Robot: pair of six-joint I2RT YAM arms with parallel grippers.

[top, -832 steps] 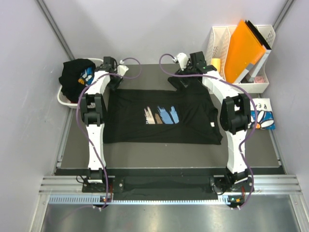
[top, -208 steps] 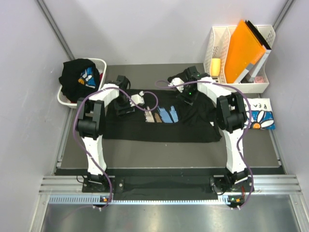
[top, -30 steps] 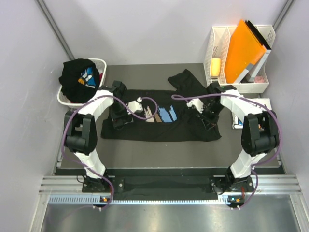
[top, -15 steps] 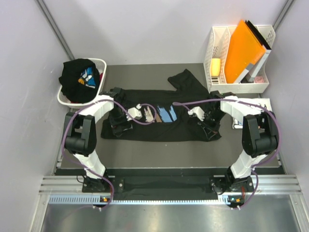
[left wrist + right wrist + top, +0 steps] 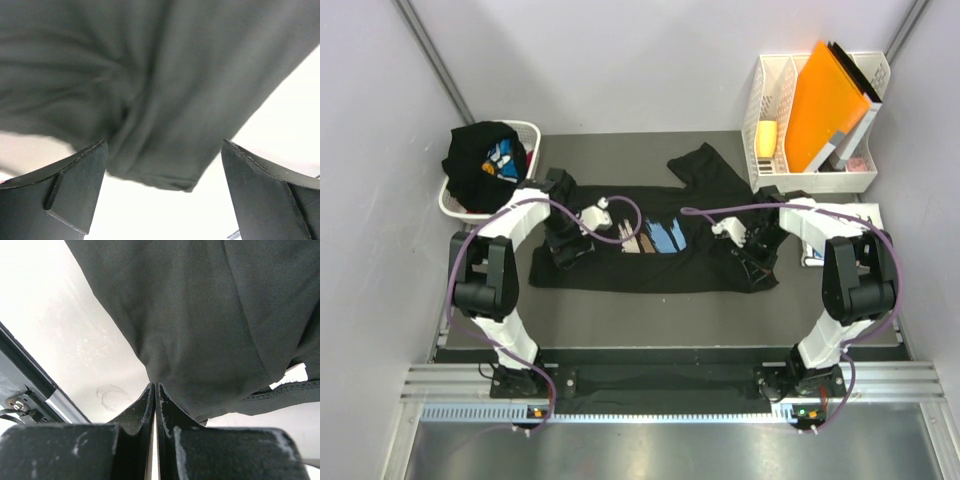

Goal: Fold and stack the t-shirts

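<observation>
Jaws of the left gripper [image 5: 164,146] stand spread wide and hold nothing; the soft black cotton t-shirt with a brush-stroke chest print [image 5: 665,270] lies spread just beneath them. Beside it, the right gripper [image 5: 154,386] is pinched tight, a fold of the same shirt drawn into its tips.

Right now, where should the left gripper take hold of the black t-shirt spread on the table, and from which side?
Grip the loose corner at the left end of the black t-shirt, which sits between the fingers of the open left gripper. Come straight down from above: the cloth lies flat, so pinching that free edge probably lifts it best.
</observation>
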